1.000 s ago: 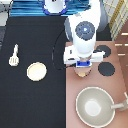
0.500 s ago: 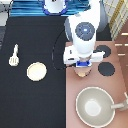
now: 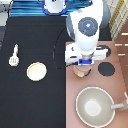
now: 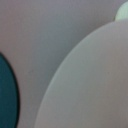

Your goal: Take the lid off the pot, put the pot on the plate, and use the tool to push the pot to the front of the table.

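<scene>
Pink pot (image 3: 80, 73) — gripper (image 3: 83, 64) directly above.

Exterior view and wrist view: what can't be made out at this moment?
- Pincer: in the exterior view it sits low over the stove; the arm's white body hides whatever is gripped.
- Pot: only a pale sliver shows beneath the hand; whether the lid is on is hidden.
- Wrist view: a pale curved surface fills it, too close to name.
- Sink: its tap is cut off by the exterior view's right edge.
</scene>
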